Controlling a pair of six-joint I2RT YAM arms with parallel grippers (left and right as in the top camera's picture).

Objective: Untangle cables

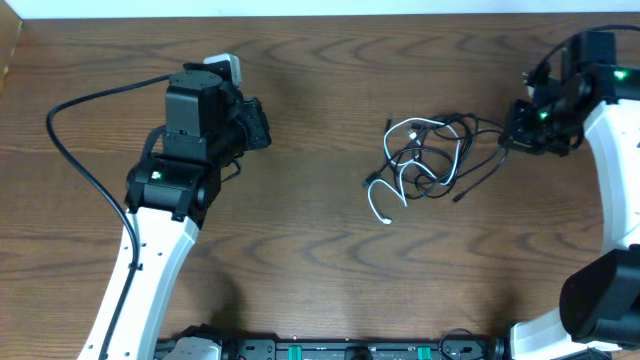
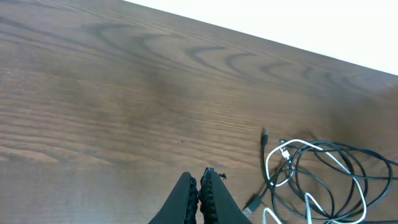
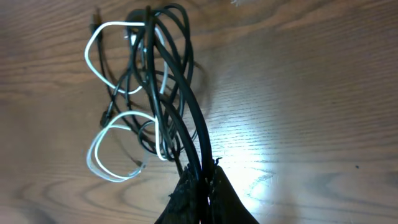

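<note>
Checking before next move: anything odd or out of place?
Only the tangled heap of thin black and white cables, right of centre on the brown wooden table. The right pincer is shut on its black strands; nothing spilled or damaged.

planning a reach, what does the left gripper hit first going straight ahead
Probably nothing: the left gripper faces bare table, and the cables lie right of its line, though depth is unclear.
</note>
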